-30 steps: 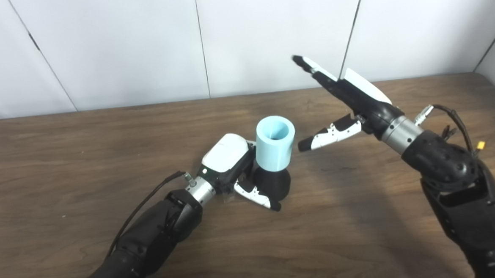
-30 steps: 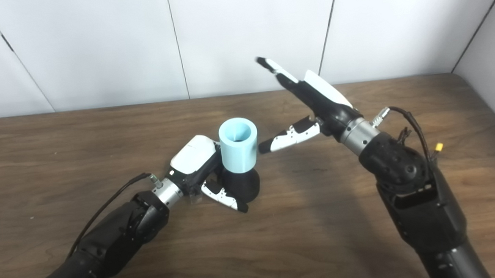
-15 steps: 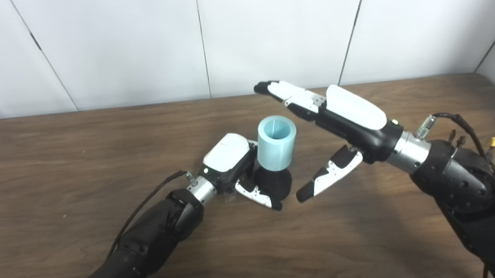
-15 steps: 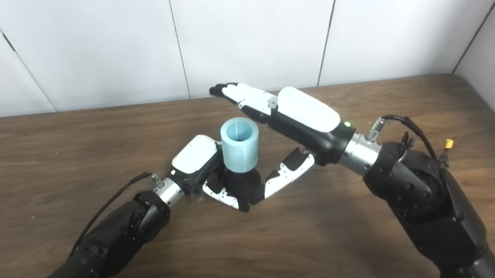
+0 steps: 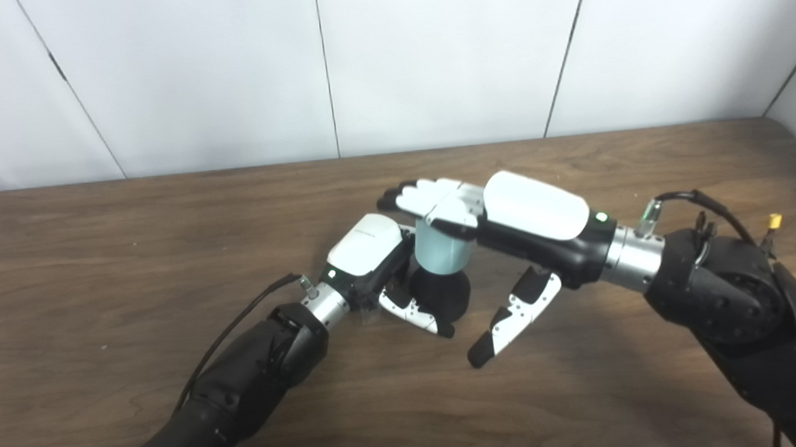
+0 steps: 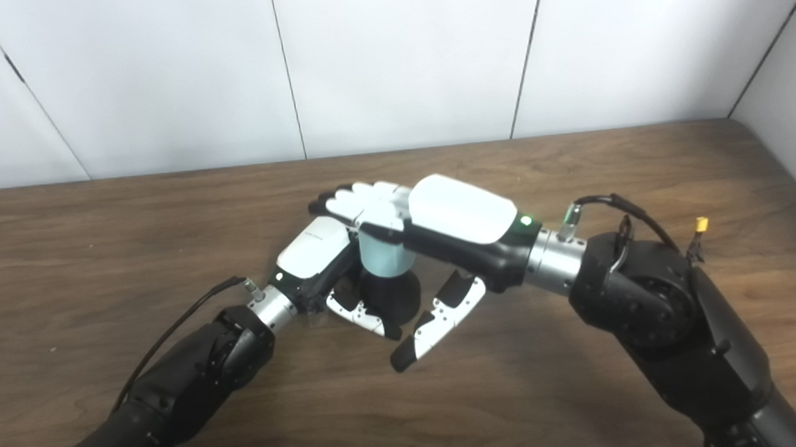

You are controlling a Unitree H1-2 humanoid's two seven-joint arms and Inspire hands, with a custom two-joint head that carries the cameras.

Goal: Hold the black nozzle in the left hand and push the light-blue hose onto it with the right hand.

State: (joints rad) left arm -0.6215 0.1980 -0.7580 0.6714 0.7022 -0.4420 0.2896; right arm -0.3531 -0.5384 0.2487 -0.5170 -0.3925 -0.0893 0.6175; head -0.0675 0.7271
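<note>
We are seeing the right hand [image 5: 506, 211] covering the hose [image 5: 442, 252] top; the left hand [image 5: 372, 259] is hiding the nozzle [image 5: 446, 296] side.

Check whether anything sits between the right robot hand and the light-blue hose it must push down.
Nothing visible does. The right robot hand lies flat over the top of the light-blue hose, which stands on the black nozzle held by the left robot hand.

The hose [image 5: 442, 252] is light blue and the nozzle [image 5: 446, 296] beneath it black. Both the left hand [image 5: 380, 269] and right hand [image 5: 500, 218] have white shells over black, on a dark brown wood-grain table [image 5: 99, 232] before white wall panels [image 5: 430, 58].
</note>
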